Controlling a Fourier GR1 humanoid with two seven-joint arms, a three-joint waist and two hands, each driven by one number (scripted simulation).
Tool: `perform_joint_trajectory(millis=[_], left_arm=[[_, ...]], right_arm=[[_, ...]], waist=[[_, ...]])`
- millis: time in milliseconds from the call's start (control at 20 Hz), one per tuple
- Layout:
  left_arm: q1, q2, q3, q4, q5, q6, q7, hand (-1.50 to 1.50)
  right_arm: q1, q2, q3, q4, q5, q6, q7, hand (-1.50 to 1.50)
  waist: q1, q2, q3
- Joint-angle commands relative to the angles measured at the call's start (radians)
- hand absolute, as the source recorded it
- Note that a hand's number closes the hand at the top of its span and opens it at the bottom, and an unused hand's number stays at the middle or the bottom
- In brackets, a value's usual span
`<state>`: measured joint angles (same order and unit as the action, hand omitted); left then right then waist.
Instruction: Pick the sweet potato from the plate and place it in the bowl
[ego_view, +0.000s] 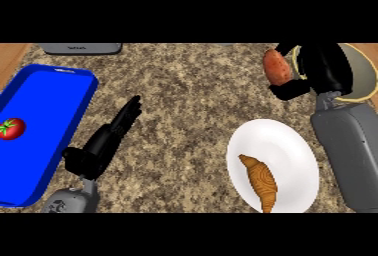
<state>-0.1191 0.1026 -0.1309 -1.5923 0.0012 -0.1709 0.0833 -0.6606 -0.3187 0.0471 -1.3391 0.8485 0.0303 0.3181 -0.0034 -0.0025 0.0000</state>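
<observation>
My right hand (319, 70) is at the upper right, curled round a reddish-brown sweet potato (277, 66) that sticks out to its left. The hand holds it at the left rim of a bowl (365, 70) with a yellowish edge, most of which the hand and forearm hide. The white plate (284, 145) lies lower right on the counter, with a brown croissant (260, 181) on it. My left hand (111, 135) rests open at the lower left, fingers straight and pointing up and to the right.
A blue tray (52, 95) lies along the left edge and holds a red tomato (10, 128). A grey appliance (81, 48) sits at the counter's far edge. The granite counter (192, 100) spans the middle.
</observation>
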Motion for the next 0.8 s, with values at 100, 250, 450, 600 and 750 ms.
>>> perform_joint_trajectory(millis=[100, 250, 450, 600, 750], left_arm=[[0.004, -0.009, 0.002, -0.017, -0.009, -0.003, 0.011, 0.0], [0.012, -0.034, -0.032, -0.039, -0.04, 0.02, 0.014, 0.0], [-0.008, -0.017, -0.008, 0.024, -0.017, -0.022, -0.025, 0.0], [0.014, -0.016, -0.012, -0.02, -0.014, -0.019, 0.012, 0.0], [-0.022, -0.046, -0.041, -0.037, -0.029, -0.002, 0.045, 0.0]], right_arm=[[-0.062, -0.041, -0.134, 0.03, -0.064, 0.016, 0.001, 1.5], [-0.1, -0.101, -0.173, 0.192, -0.021, -0.051, -0.071, 1.5], [-0.123, -0.163, -0.173, 0.348, 0.068, -0.152, -0.146, 1.5], [-0.138, -0.179, -0.208, 0.478, 0.101, -0.313, -0.233, 1.5], [-0.219, -0.218, -0.234, 0.66, 0.127, -0.378, -0.289, 1.5]], waist=[[0.008, 0.003, 0.0], [0.016, 0.005, 0.0], [0.019, 0.009, 0.0], [0.029, 0.011, 0.001], [0.039, 0.015, 0.001]])
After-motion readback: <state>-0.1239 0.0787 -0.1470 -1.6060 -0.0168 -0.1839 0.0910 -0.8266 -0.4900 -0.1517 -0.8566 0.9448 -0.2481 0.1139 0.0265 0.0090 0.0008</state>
